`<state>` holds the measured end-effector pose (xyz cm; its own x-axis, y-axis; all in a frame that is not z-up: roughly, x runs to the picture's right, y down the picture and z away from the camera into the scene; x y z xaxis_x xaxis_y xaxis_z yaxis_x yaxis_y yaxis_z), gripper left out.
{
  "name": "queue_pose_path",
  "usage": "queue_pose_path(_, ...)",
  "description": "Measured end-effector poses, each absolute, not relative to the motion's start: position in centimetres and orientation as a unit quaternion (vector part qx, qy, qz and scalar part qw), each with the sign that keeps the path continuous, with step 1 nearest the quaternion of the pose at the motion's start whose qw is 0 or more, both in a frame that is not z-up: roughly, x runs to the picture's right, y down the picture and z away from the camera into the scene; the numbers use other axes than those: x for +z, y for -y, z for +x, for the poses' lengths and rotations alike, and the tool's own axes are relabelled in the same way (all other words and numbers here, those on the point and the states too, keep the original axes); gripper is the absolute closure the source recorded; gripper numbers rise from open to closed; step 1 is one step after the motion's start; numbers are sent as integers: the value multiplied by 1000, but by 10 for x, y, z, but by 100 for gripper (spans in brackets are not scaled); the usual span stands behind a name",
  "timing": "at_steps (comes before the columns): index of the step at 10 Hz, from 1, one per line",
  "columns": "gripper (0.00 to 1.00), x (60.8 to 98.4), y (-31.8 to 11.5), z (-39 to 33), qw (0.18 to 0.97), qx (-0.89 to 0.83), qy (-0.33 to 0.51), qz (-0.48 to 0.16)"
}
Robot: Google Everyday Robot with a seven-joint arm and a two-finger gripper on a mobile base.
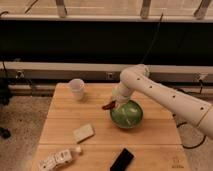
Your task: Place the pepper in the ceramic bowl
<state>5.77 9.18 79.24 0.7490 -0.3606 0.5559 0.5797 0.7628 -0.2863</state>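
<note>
One gripper (114,102) is closed on one pepper (107,105), held above the left rim of one ceramic bowl (127,115). The wooden table (100,122) also carries one white cup (77,89), one sponge (83,132), one black phone (122,159) and one white bottle (59,159).

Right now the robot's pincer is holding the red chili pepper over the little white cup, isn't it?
Not quite. The pincer does hold the red chili pepper, but it hangs at the left rim of the green ceramic bowl, not over the white cup. The cup stands apart, farther left on the wooden table. The camera view shows it.
</note>
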Motion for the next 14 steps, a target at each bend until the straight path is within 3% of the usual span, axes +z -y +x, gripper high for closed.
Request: queue_pose_path(14, 100, 792, -97, 85, 924, -199, 248, -214)
